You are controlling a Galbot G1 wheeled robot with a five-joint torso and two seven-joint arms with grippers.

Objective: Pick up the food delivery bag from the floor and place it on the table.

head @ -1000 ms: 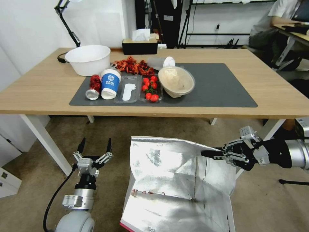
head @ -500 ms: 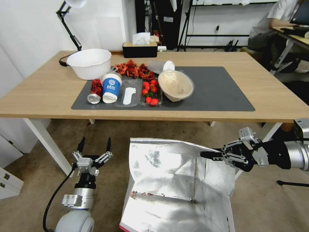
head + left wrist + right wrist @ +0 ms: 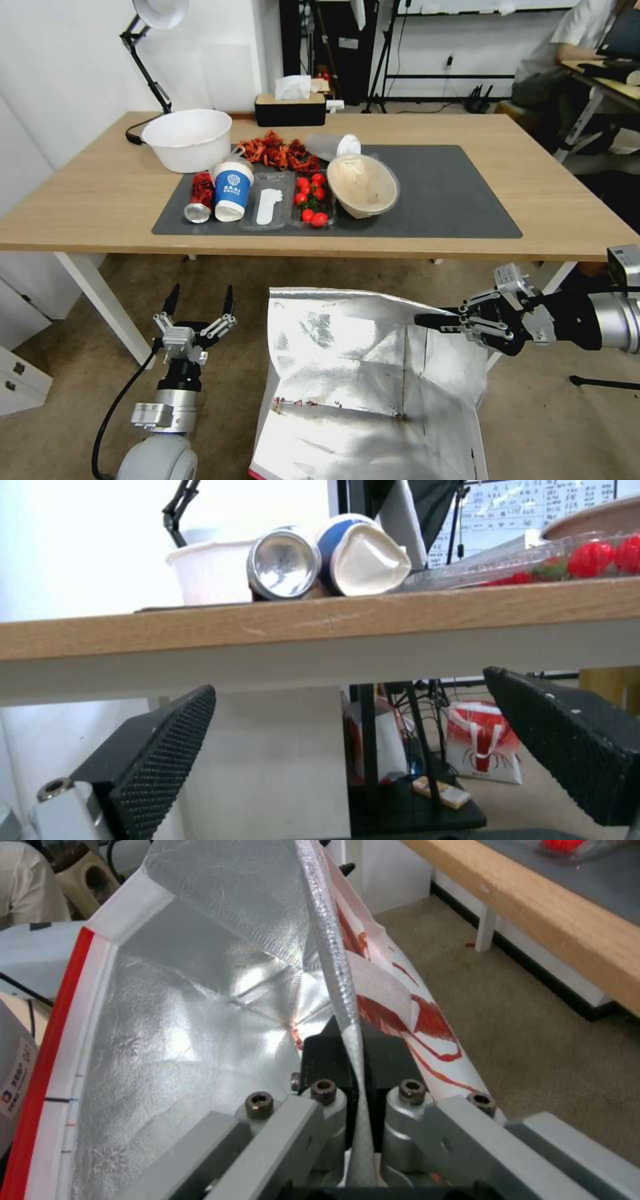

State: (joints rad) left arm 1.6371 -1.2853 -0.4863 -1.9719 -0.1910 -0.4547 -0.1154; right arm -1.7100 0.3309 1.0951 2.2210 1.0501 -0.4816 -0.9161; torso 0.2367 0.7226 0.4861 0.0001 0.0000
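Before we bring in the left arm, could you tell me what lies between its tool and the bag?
Only bare floor separates the left tool from the food delivery bag, in the head view.

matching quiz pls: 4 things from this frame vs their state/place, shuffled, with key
Things:
1. food delivery bag
2. left gripper
3. blue paper cup
4. white bowl

States or places:
A. open, holding nothing, below the table edge
B. on its side on the dark mat, beside a can
C. rim pinched by the right gripper, foil lining showing
D. upright partly on the mat's far left corner

Pairs: 1-C, 2-A, 3-B, 4-D
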